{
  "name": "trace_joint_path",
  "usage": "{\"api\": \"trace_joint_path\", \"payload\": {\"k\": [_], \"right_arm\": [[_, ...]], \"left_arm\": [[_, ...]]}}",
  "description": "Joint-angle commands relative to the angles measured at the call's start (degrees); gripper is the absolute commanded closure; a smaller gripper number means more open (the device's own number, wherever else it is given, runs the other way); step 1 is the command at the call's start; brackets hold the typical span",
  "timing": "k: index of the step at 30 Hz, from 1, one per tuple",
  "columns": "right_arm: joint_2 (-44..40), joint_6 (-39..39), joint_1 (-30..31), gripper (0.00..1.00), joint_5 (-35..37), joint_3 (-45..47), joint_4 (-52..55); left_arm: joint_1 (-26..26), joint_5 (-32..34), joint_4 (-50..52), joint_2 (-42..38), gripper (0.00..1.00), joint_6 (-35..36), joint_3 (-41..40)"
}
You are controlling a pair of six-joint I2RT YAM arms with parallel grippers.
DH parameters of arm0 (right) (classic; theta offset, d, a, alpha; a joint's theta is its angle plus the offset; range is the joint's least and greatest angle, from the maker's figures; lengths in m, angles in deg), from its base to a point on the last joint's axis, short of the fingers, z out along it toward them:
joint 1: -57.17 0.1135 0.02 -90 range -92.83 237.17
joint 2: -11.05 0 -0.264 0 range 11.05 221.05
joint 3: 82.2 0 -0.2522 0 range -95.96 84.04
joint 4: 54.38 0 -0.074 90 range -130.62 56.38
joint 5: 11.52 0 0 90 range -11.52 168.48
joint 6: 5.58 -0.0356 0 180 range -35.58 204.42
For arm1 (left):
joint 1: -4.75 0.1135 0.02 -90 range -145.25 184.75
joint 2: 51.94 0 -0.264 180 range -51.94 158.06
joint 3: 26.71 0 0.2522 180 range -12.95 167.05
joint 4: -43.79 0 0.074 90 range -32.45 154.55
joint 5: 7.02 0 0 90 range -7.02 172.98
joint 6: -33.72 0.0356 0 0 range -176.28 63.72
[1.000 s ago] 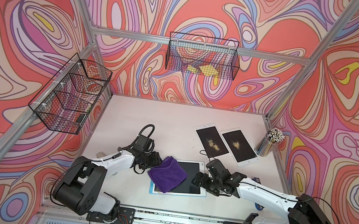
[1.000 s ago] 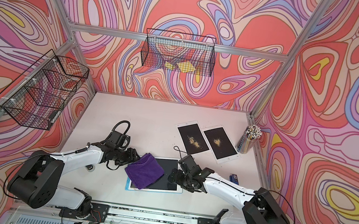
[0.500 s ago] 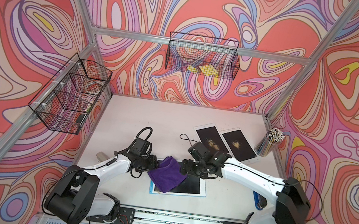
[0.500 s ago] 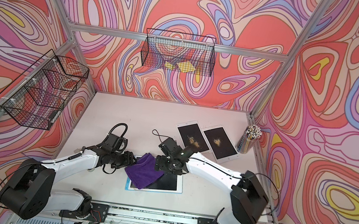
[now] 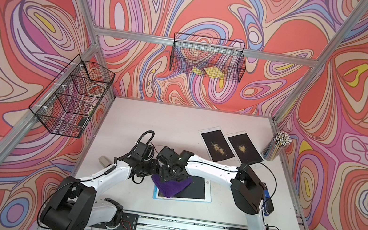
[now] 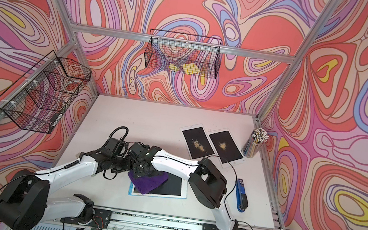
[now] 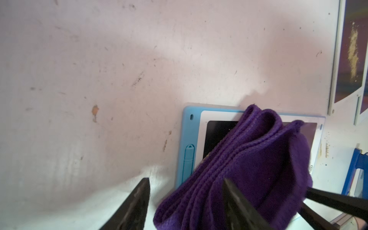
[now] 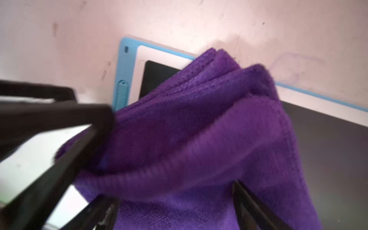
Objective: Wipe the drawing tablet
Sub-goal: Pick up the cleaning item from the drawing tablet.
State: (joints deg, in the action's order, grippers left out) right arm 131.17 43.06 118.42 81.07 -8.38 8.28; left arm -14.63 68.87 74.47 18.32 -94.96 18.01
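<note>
Drawing tablet lies near the worktop's 6 o'clock edge; purple cloth overhangs its 9 o'clock edge. Both tools meet at the cloth's 11 o'clock corner: right tool gapes wide around bunched cloth, left tool stands half open, clamping nothing. Bare worktop lies toward 12 o'clock

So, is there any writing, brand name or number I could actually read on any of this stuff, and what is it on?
No text can be read anywhere.
On the drawing tablet: one tiny mark on its white border, too small to read.
On the dusty tablets: no legible print.
On the blue object: no readable label.
On the pencil cup: nothing legible.
On the purple cloth: no tag shows.
</note>
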Motion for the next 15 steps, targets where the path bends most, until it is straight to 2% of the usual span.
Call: {"api": "trace_joint_path", "payload": {"k": [1,5,7,9,12,15], "right_arm": [[4.07,1.02,0.45,0.1,-0.34,-0.63,1.13],[6.03,0.42,1.05,0.11,-1.22,0.2,0.8],[6.72,0.41,1.23,0.15,-1.73,0.89,0.47],[7.15,0.35,1.25,0.24,-2.48,1.83,-0.22],[7.15,0.4,1.24,0.51,-2.68,3.09,-1.06],[6.21,0.06,1.23,0.61,-2.27,4.0,-1.86]], "left_arm": [[0.29,0.93,1.42,-1.01,0.39,-0.88,-0.76],[0.24,0.86,1.44,-1.33,0.39,-0.96,-0.77],[0.23,1.17,1.66,-1.67,0.38,-0.97,-0.63],[0.24,1.59,2.0,-2.04,0.38,-0.9,-0.38],[0.24,1.82,2.49,-2.3,0.38,-0.71,0.05],[0.29,1.9,2.64,-2.17,0.38,-0.85,0.11]]}}
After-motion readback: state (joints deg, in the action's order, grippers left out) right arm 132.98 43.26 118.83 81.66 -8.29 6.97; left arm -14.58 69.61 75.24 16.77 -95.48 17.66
